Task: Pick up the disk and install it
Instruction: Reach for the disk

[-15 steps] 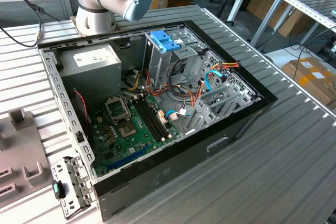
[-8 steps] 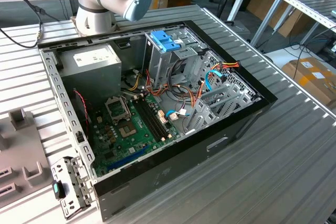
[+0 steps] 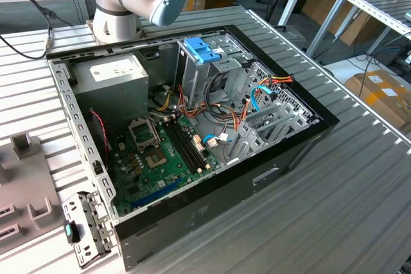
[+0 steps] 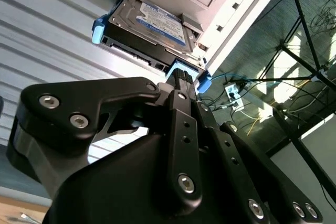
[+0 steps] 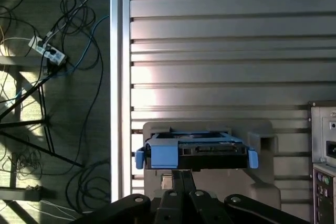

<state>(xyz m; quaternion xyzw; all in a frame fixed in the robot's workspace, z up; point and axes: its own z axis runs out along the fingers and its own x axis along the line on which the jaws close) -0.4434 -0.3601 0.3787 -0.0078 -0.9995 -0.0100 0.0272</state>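
Observation:
The disk (image 4: 152, 24) is a flat hard drive with a blue-and-white label, framed by a light-blue caddy rail (image 4: 98, 30). It lies in a pale grey holder (image 5: 262, 140) on the ribbed metal table, with its edge (image 5: 210, 150) turned toward me. My gripper (image 4: 181, 75) is right at the disk's near edge, toward one end of the caddy rail. Its two black fingers lie together, with no gap showing between them in either wrist view (image 5: 182, 174). I cannot tell whether the tips touch the rail.
In the exterior view an open computer case (image 3: 302, 145) sits on the table, with a green motherboard (image 3: 154, 152), a grey power-supply box (image 3: 112, 72) and a grey drive cage topped by a blue latch (image 3: 202, 49). The table edge (image 5: 119, 77) runs beside the holder, with cables on the floor beyond.

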